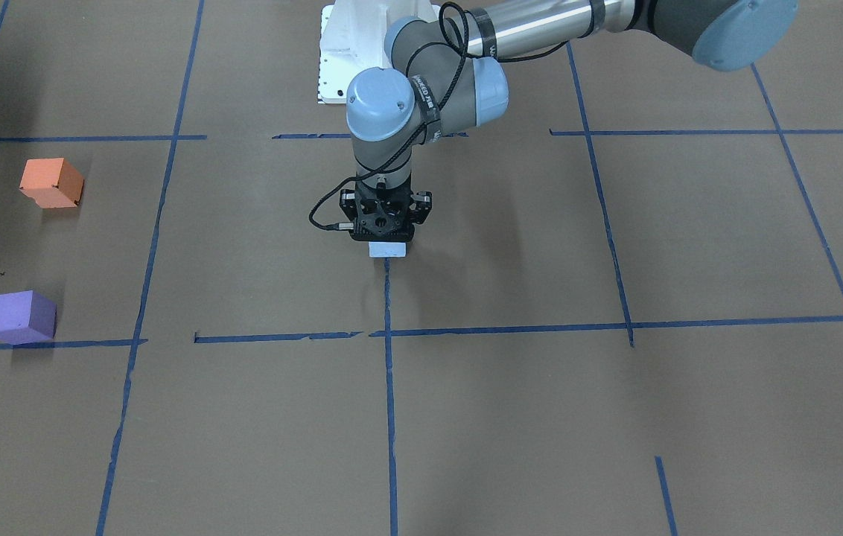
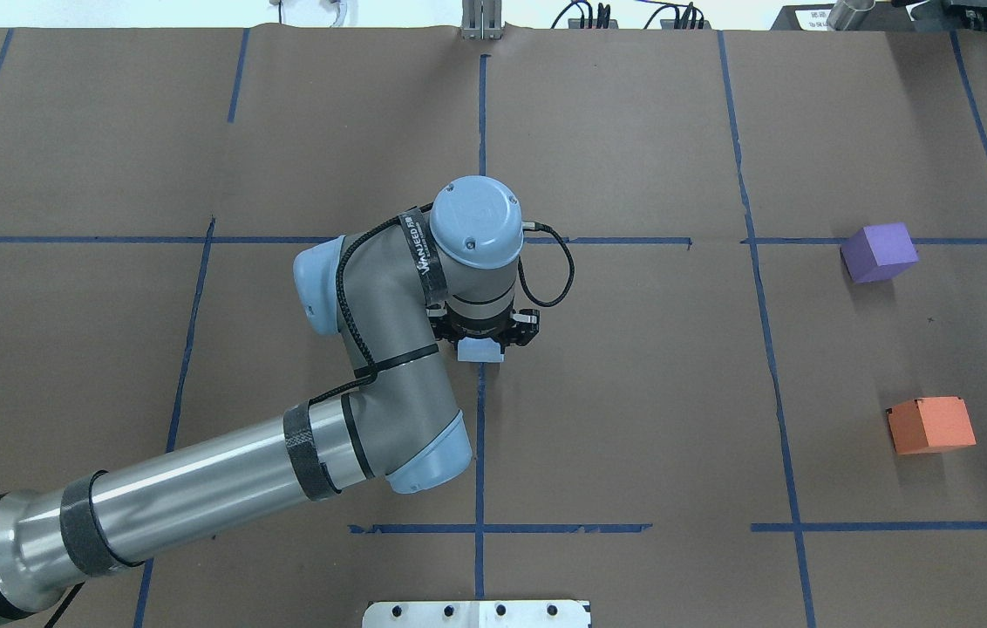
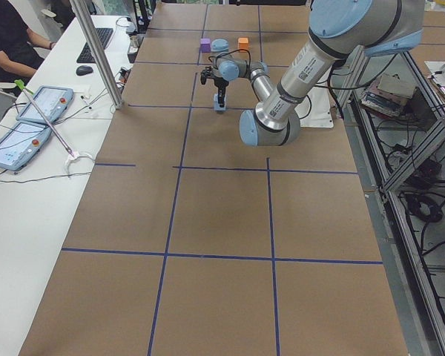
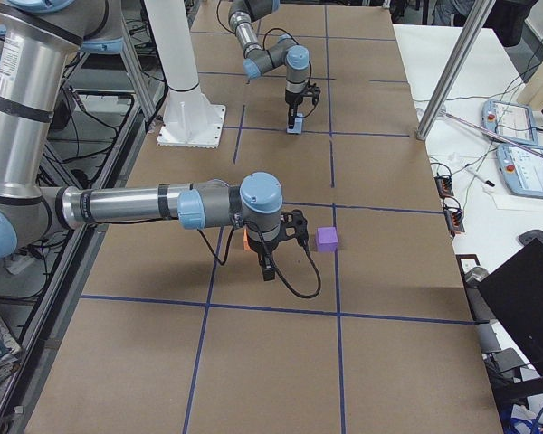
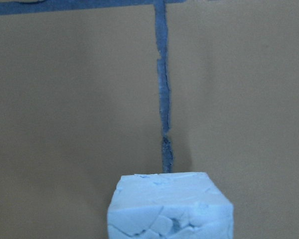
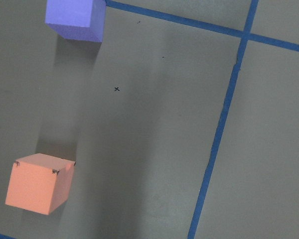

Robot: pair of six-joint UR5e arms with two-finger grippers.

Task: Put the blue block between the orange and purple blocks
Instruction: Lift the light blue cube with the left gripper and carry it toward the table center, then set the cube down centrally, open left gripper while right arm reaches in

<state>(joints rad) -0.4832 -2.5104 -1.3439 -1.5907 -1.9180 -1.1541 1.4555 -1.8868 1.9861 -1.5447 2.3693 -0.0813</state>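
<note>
**Q:** Where is the blue block located?

**A:** The blue block (image 1: 387, 251) is found near the middle of the table (image 1: 511, 417), directly under the left gripper (image 1: 387, 240). It is positioned partway along a tape line (image 5: 163, 99). Whether it is raised off the surface cannot be determined.

**Q:** How is the left gripper set?

**A:** It is pointed straight down and appears closed on the blue block. The fingers are largely hidden by the gripper body.

**Q:** And the right gripper?

**A:** The right gripper (image 4: 268, 271) is seen only in the right side view. It is pointed down, near the orange block (image 1: 51, 182) and the purple block (image 1: 20, 317). Its opening cannot be determined.

**Q:** How are the two target blocks arranged?

**A:** Both are set toward the robot's right end of the table, well apart from the blue block. They are separated from each other. A small x mark (image 6: 116, 89) is seen on the surface between them.
</note>
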